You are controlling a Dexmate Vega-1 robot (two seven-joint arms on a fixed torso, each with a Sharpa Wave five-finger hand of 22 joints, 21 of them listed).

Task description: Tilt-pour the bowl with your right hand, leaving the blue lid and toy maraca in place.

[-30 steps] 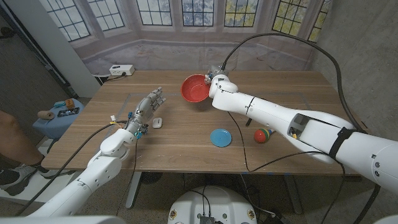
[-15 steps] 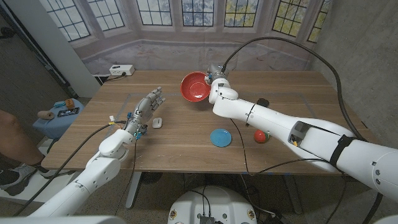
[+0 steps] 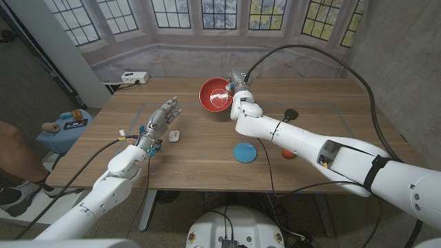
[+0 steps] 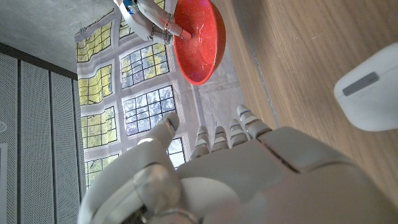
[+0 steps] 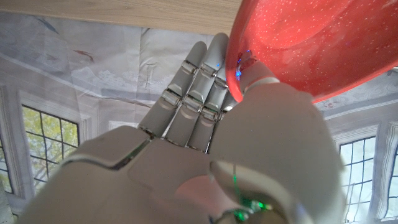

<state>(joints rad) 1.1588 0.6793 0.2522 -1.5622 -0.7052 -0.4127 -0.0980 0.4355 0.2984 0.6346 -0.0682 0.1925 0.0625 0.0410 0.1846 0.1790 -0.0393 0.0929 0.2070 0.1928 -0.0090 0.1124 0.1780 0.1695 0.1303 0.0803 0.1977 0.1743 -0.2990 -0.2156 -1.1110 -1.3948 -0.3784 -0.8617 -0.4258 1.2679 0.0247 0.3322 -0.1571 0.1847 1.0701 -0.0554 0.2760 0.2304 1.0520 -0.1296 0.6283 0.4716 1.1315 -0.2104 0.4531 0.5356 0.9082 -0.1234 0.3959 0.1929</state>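
Observation:
The red bowl [image 3: 215,94] hangs above the far middle of the table, tipped so its inside faces me. My right hand [image 3: 238,91] grips its right rim, with the thumb over the edge [image 5: 258,81] of the bowl [image 5: 311,43]. The blue lid [image 3: 244,151] lies flat nearer the front. Just right of it, the toy maraca [image 3: 290,153] peeks out from under my right forearm. My left hand [image 3: 160,120] stays at the table's left with fingers stretched out, holding nothing. In the left wrist view, the bowl [image 4: 200,40] shows beyond my left hand [image 4: 217,168].
A small white case [image 3: 174,136] lies beside my left hand, also seen as the case [image 4: 368,93]. A small black object [image 3: 291,114] sits behind my right arm. A white power strip [image 3: 134,78] rests at the back left corner. A person's leg [image 3: 10,148] is at the left edge.
My right hand has carried the bowl slightly up and away and tipped it further toward me. The right forearm swung down and left, now covering most of the maraca. Left hand unchanged.

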